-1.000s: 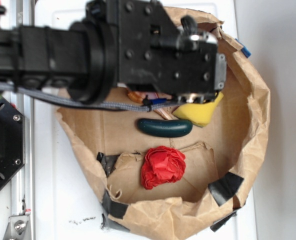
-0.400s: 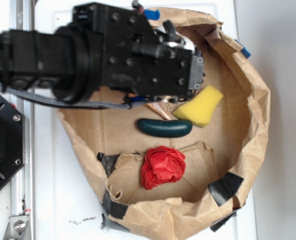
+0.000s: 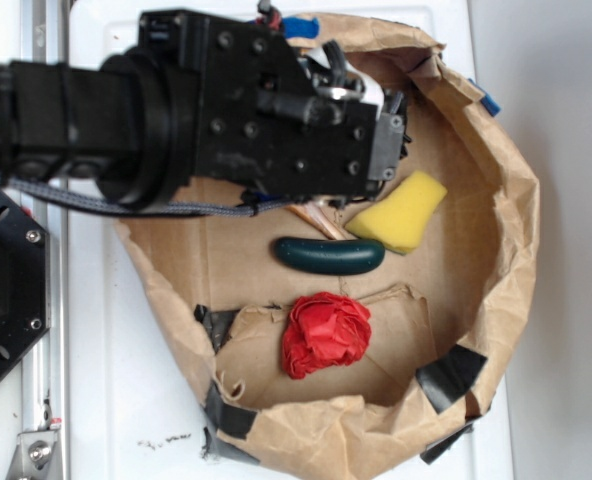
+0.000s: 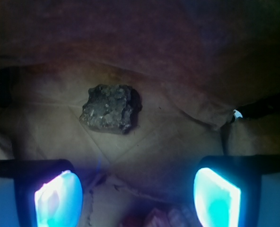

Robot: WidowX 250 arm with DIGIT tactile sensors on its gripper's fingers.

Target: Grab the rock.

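**Rock ahead of the spread claw, seen only by the wrist camera**

Your wrist view is the only one that gives you the rock (image 4: 109,109): a dark, mottled, crumbly lump lying on creased brown paper, ahead of the claw (image 4: 137,196) and a little toward its left-hand finger in that picture. It sits apart from both fingers (image 4: 57,198), touching neither. The two glowing pads stand wide at the bottom corners with nothing between them, so the claw is released and empty.

From the exterior view you cannot find the rock at all; the black arm (image 3: 176,110) and wrist block cover that part of the paper bowl (image 3: 506,230). What that view gives you instead is the surroundings. The claw's own fingers are hidden there under the arm. Just beside the arm's end lies the yellow sponge (image 3: 401,212), clear of the arm. Below the arm you see the dark green oblong piece (image 3: 329,256), lying flat, with a tan striped object (image 3: 311,218) poking out between it and the arm. Farther down sits a crumpled red lump (image 3: 324,333) on a taped cardboard flap. The bowl rests on a white surface (image 3: 136,390).
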